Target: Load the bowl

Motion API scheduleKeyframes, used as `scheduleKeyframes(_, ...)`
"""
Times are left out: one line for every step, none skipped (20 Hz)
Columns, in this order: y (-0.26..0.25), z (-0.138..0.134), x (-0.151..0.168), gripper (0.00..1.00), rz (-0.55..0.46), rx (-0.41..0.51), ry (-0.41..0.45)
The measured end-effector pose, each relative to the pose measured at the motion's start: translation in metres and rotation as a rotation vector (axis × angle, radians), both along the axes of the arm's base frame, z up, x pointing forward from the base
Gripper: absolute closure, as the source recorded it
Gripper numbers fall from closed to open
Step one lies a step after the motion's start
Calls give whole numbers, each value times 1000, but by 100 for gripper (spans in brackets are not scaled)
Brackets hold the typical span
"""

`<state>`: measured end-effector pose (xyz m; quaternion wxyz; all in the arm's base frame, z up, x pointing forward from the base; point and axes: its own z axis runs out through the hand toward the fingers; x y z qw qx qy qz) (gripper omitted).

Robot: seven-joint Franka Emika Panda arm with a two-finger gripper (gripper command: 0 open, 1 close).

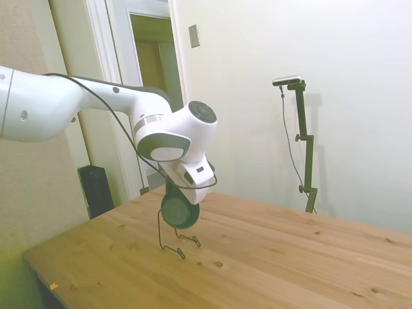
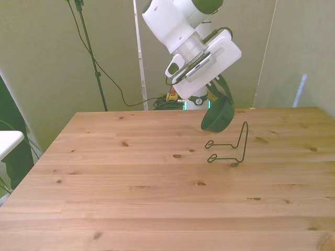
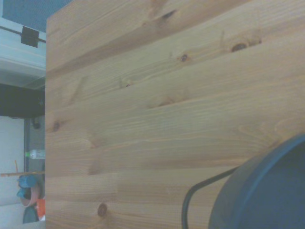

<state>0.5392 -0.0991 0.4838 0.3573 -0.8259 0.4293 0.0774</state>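
Bowl [image 2: 219, 117]: dark green, held off the table, tipped on edge, just above the low feet of the wire rack [image 2: 231, 147].
Side view: bowl [image 1: 179, 210] seen round-on, right beside the tall loop of the rack [image 1: 170, 233]; claw fingers partly hidden behind the white wrist.
Front view: bowl seen edge-on, hanging below the claw [image 2: 215, 94], toward the front view's right of the table [image 2: 131, 198]; rack upright on the wood, tall loop to the front view's right of the bowl.
Wrist view: blurred dark curve of the bowl [image 3: 267, 191] close up, one black wire of the rack [image 3: 195, 191] passing under it, table planks [image 3: 143, 105] behind.
Claw: fingers closed narrow on the bowl's rim, bowl hanging from them.
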Motion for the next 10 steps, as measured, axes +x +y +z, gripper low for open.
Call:
scheduleKeyframes(0, -7, 1, 100, -13, 24, 28)
scheduleKeyframes(1, -14, 2, 100, -21, 44, 52)
scheduleKeyframes(3, -19, 4, 100, -22, 58, 69)
scheduleKeyframes(7, -24, 6, 100, -21, 68, 78)
scheduleKeyframes(12, -26, 8, 100, -15, 78, 82)
scheduleKeyframes(18, -27, 9, 100, -4, 87, 84)
scheduleKeyframes(23, -28, 10, 100, 6, 95, 82)
scheduleKeyframes(27, -28, 11, 100, 13, 98, 80)
scheduleKeyframes(28, -30, 13, 100, 17, 98, 81)
scheduleKeyframes(27, -32, 14, 100, 16, 98, 84)
